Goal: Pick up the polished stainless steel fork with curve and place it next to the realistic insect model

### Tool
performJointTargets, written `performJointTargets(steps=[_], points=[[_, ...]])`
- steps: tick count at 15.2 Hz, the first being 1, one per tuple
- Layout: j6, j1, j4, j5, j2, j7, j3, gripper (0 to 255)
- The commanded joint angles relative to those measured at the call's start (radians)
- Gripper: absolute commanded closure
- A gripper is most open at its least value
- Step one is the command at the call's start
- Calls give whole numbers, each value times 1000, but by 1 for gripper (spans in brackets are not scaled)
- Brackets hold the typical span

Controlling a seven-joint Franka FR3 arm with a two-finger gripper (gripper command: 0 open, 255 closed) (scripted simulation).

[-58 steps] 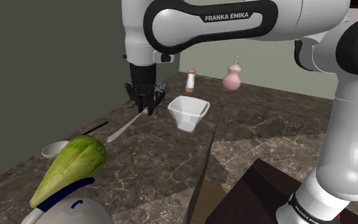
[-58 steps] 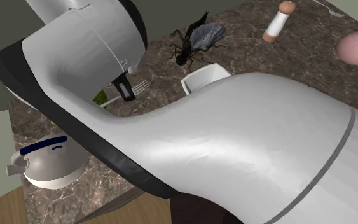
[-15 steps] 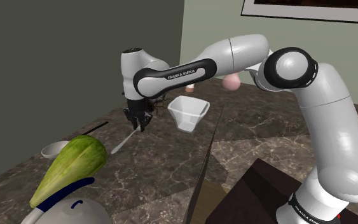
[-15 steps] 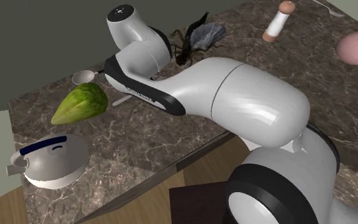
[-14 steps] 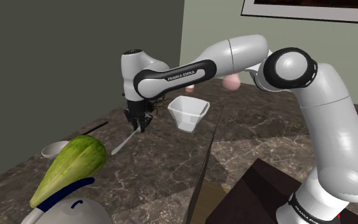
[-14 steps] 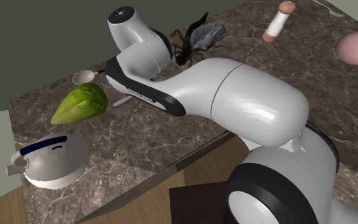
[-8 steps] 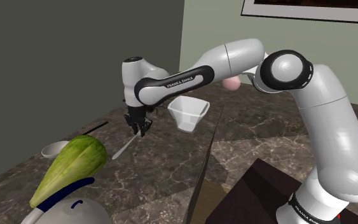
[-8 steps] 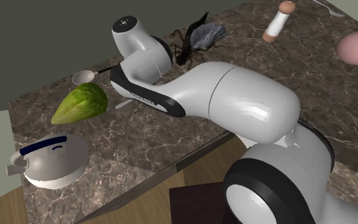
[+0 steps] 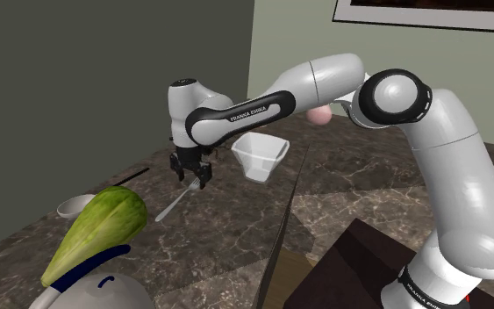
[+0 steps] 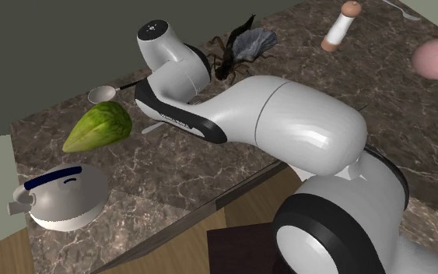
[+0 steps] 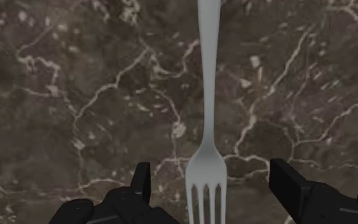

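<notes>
My end effector [image 11: 210, 181], fingers spread wide and holding nothing, straddles the tines of the fork [image 11: 207, 95] without touching them. The fork lies flat on the marbled desk [image 11: 75, 95], its handle pointing away from my fingers. White bowl [image 9: 260, 155]: to the shoulder view's right of the fork. Green vegetable [image 9: 104, 224]: near the fork's handle end. Insect model [image 10: 240, 47]: apart from the fork, on the same desk.

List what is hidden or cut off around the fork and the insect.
Fork: wrist view, both ends run off the picture's edges.
Insect model: second exterior view, the arm overlaps some of its legs.
Pink vessel: shoulder view, mostly behind the arm.
</notes>
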Motion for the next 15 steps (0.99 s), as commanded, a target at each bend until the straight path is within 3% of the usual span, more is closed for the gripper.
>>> performJointTargets(steps=[1,3,7,15], points=[[0,0,0,0,0,0,0,0],[0,0,0,0,0,0,0,0],[-95,3,59,30,-44,-20,21,0],[-95,3,59,30,-44,-20,22,0]])
